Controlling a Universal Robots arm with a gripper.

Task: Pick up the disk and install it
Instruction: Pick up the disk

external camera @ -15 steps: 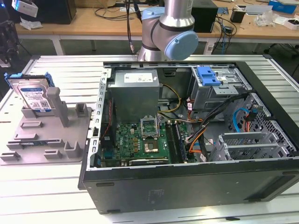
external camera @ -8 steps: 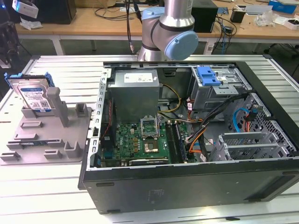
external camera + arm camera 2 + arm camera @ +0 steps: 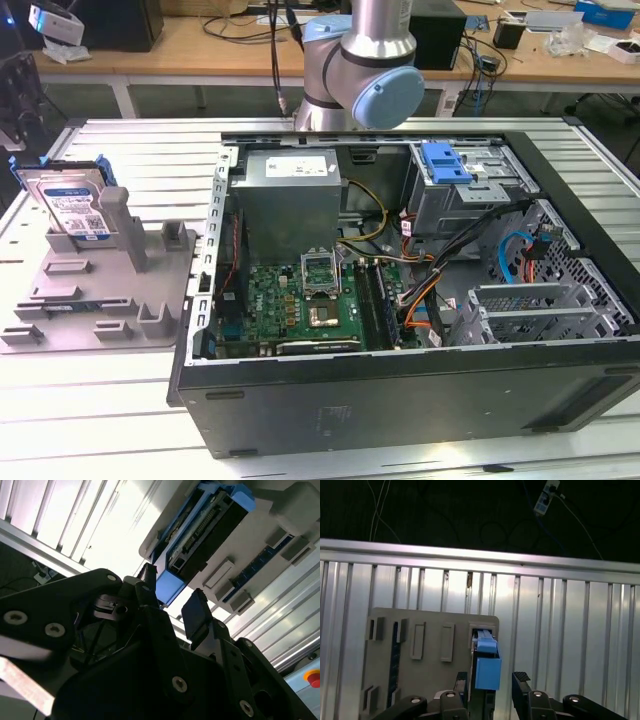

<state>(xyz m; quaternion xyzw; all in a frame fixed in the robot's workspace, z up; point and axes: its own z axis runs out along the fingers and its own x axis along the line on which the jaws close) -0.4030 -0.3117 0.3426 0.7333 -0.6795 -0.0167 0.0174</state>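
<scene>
One blue-framed silver disk (image 3: 70, 196) with white-and-blue label stands on edge. One gripper (image 3: 491, 679) gapes wide, empty, the disk aligned with its gap.

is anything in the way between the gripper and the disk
Nothing visible. In the first wrist view the open gripper lines up over the blue-framed end of the disk, which stands in the grey holder, with no other object between them.

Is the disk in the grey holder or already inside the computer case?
In the grey holder: the disk stands on edge there, outside the open computer case.
</scene>
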